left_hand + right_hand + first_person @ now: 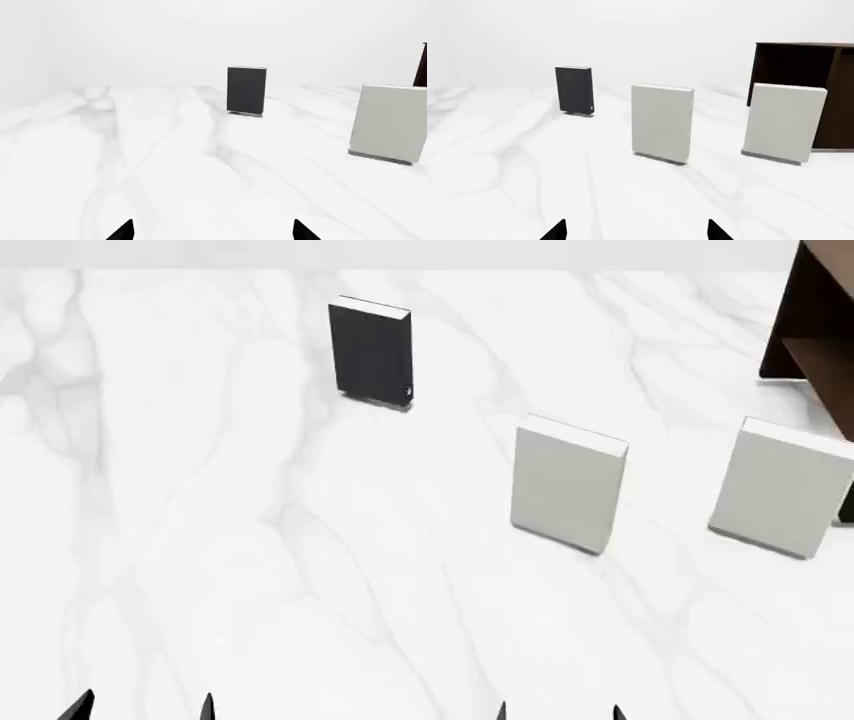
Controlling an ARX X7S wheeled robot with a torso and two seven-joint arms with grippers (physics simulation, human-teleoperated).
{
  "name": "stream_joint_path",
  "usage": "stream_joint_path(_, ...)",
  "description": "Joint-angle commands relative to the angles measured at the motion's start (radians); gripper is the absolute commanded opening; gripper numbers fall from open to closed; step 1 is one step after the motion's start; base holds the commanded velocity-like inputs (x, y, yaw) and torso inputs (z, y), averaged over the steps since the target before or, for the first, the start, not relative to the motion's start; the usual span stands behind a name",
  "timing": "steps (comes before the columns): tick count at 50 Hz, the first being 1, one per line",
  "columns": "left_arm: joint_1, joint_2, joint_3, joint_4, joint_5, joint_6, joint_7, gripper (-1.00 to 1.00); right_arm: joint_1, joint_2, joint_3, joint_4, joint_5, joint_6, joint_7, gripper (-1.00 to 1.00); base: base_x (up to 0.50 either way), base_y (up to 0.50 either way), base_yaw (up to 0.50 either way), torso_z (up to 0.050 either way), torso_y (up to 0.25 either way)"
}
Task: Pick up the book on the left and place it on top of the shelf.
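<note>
We see the thick charcoal-black book (pixel 370 350) upright on the white marble surface (pixel 240 540), well apart from our left fingers (pixel 83 706) and right fingers (pixel 502 712), both pairs spread, empty.

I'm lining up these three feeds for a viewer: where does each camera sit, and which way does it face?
Head: high, looking down on three upright books; both grippers' tips, left gripper, right gripper.
Left wrist: low, facing the dark book; open fingertips show.
Right wrist: low, facing the books and shelf; fingertips show.
All share the dark book.
</note>
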Motion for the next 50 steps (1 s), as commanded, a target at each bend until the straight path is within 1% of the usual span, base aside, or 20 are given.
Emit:
stream_joint_path(1, -0.007, -0.017, 0.017, -0.008, -0.001, -0.009, -0.029, 1.0, 0.006, 0.014, -0.014, -0.008, 0.007, 0.009, 0.036, 1.0, 0.0, 0.0, 0.0, 0.0, 0.0)
stream_joint_path(10, -0.009, -0.043, 0.053, -0.009, -0.007, -0.018, -0.072, 1.0, 0.007, 0.041, -0.048, 0.012, 0.026, -0.006, 0.075, 1.0, 0.0, 0.0, 0.0, 0.0, 0.0)
stream_joint_path(16, -0.017, -0.055, 0.069, -0.033, -0.013, -0.031, -0.085, 1.0, 0.008, 0.052, -0.064, 0.012, 0.041, -0.009, 0.085, 1.0, 0.0, 0.0, 0.0, 0.0, 0.0)
stream_joint_path(25, -0.008, -0.068, 0.084, -0.011, -0.03, -0.014, -0.096, 1.0, 0.006, 0.065, -0.077, 0.025, 0.056, -0.031, 0.102, 1.0, 0.0, 0.0, 0.0, 0.0, 0.0)
stream_joint_path(28, -0.008, -0.072, 0.089, -0.012, -0.03, -0.01, -0.103, 1.0, 0.007, 0.069, -0.08, 0.019, 0.073, -0.012, 0.1, 1.0, 0.0, 0.0, 0.0, 0.0, 0.0)
stream_joint_path(29, -0.008, -0.073, 0.088, -0.013, -0.033, -0.01, -0.105, 1.0, 0.009, 0.07, -0.074, -0.001, 0.11, 0.022, 0.084, 1.0, 0.0, -0.5, 0.0, 0.0, 0.0)
stream_joint_path(34, -0.009, -0.079, 0.096, -0.017, -0.035, -0.009, -0.114, 1.0, 0.009, 0.073, -0.082, 0.007, 0.098, 0.006, 0.107, 1.0, 0.0, -0.5, 0.0, 0.0, 0.0)
stream_joint_path(45, -0.012, -0.09, 0.116, -0.026, -0.037, -0.002, -0.13, 1.0, 0.009, 0.083, -0.094, 0.013, 0.106, 0.005, 0.13, 1.0, 0.0, -0.05, 0.0, 0.0, 0.0)
stream_joint_path(47, -0.017, -0.092, 0.113, 0.004, -0.034, -0.043, -0.146, 1.0, 0.009, 0.088, -0.105, -0.026, 0.096, 0.043, 0.14, 1.0, 0.0, 0.0, 0.0, 0.0, 0.0)
stream_joint_path(48, -0.027, -0.093, 0.11, 0.037, -0.042, -0.094, -0.148, 1.0, 0.018, 0.092, -0.11, -0.052, 0.092, 0.084, 0.145, 1.0, 0.0, 0.0, 0.0, 0.0, 0.0)
stream_joint_path(49, -0.177, -0.196, 0.094, 0.187, -0.136, -0.244, -0.074, 1.0, 0.168, 0.124, -0.087, -0.202, 0.135, 0.234, 0.175, 1.0, 0.0, 0.0, 0.0, 0.0, 0.0)
stream_joint_path(50, -0.327, -0.105, 0.041, 0.337, 0.014, -0.394, 0.076, 1.0, 0.318, 0.021, -0.026, -0.317, -0.015, 0.384, 0.025, 1.0, 0.0, 0.0, 0.0, 0.0, 0.0)
